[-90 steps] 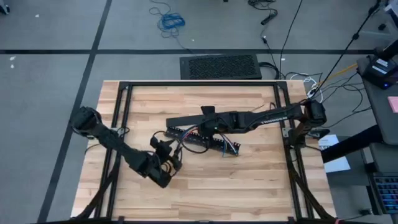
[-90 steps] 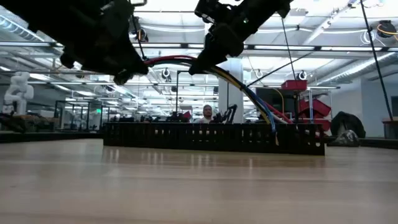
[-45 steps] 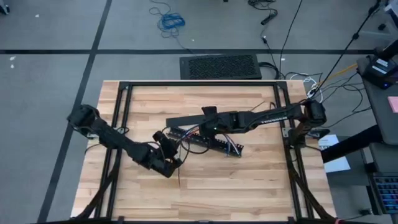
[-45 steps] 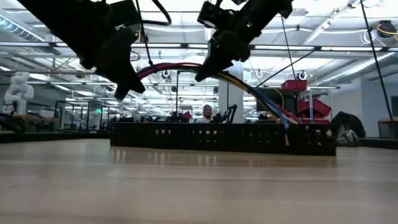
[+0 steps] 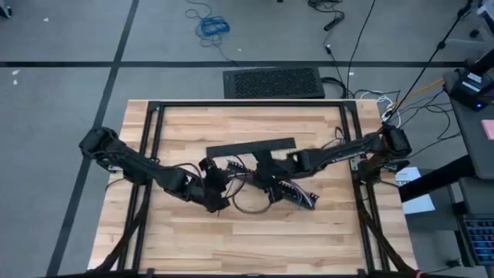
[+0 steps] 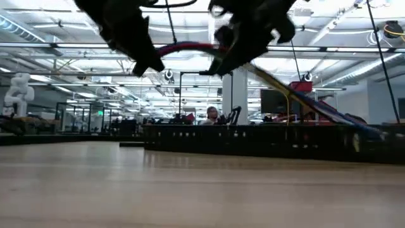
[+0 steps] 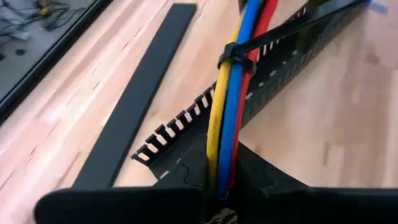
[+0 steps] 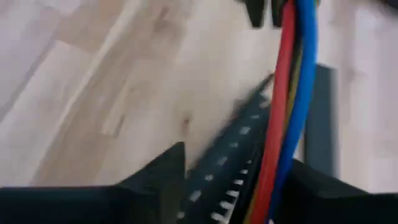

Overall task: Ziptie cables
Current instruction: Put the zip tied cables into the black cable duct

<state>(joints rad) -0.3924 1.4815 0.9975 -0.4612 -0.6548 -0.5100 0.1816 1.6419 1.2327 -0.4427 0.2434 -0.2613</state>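
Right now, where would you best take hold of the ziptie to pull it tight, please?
Probably by its free tail, coming from the side with the fingers across it. The tail sticks out straight, clear of the cables. The ziptie head sits snug against them, leaving no room to grip there. The left gripper holds the cables close by.

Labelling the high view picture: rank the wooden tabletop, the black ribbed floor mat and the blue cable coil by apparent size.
Largest to smallest:
1. light wooden tabletop
2. black ribbed floor mat
3. blue cable coil
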